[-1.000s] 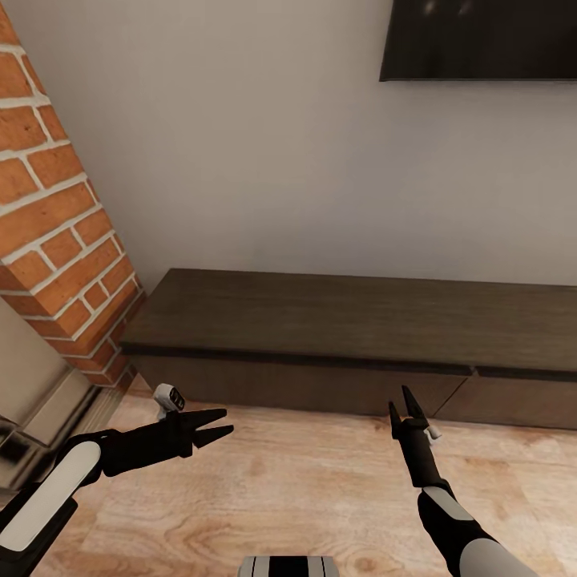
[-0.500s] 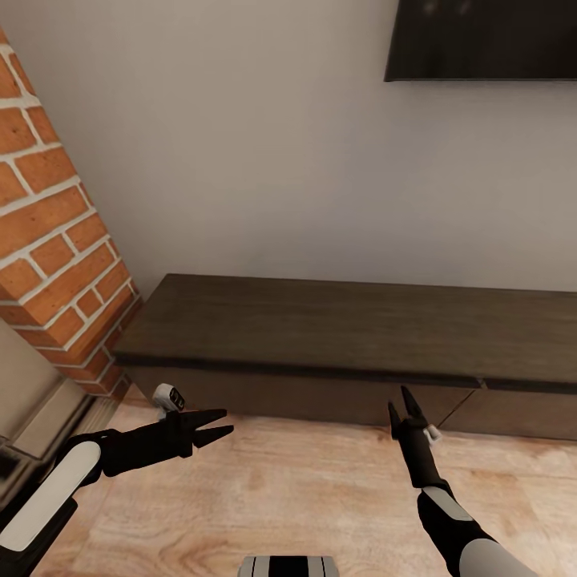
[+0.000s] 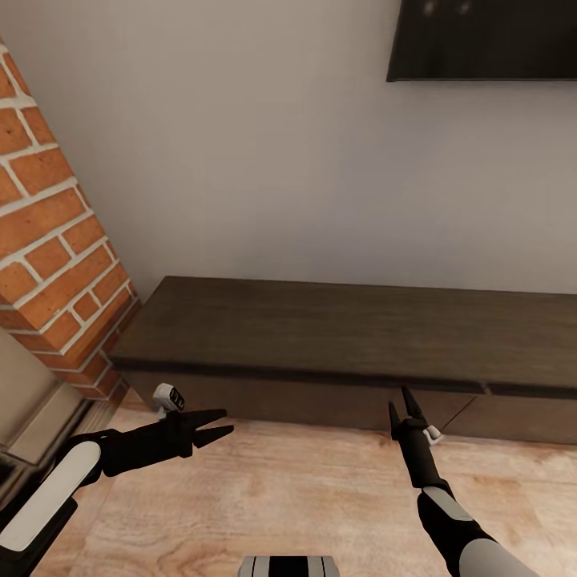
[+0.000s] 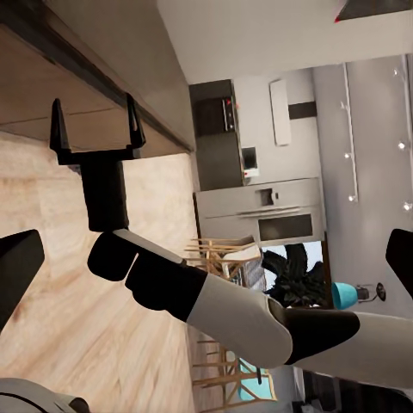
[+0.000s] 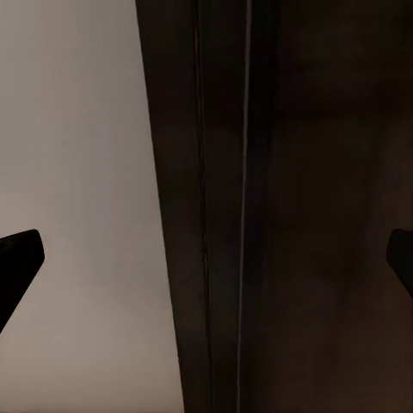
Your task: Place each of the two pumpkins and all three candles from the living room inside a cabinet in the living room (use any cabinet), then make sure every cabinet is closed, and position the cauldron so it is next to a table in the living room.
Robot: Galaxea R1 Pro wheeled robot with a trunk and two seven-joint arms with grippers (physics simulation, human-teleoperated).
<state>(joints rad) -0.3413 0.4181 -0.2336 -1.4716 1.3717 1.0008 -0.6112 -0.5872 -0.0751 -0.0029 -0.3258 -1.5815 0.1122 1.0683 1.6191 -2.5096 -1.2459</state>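
Right gripper (image 3: pixel 407 403): it is pointing toward 12 o'clock in the head view with its two dark fingers spread and nothing between them; in the right wrist view only the fingertips (image 5: pixel 19 262) are showing at the picture's edges, again wide apart
Left gripper (image 3: pixel 216 425): it is pointing toward 3 o'clock across the wooden floor (image 3: pixel 304 497), jaws parted and carrying nothing; the left wrist view is looking sideways at the right gripper (image 4: pixel 96 133), which is standing open just in front of the cabinet's lower edge
Cabinet (image 3: pixel 336 332): the long, low dark-brown media unit is lying at 12 o'clock from both grippers, its long axis running from 9 to 3 o'clock along the pale wall (image 3: pixel 264 160); its flat fronts are looking shut, with a seam between two fronts (image 3: pixel 463 401) showing at about 2 o'clock from the right gripper
Nearer arm: the right one is sitting just short of the cabinet front, tips overlapping it in the head view, while the left is hanging further back and off toward 9 o'clock
Deciding relation: the front is lying straight ahead of the right fingertips, so pulling it open is probably falling to that arm; with no handle visible, catching an edge is likely the hard part
Surroundings: a brick column (image 3: pixel 56 240) is standing at 10 o'clock, and a dark wall-mounted screen (image 3: pixel 481 40) is hanging at 1 o'clock
Pumpkins, candles, cauldron, table: their whereabouts cannot be told from these views
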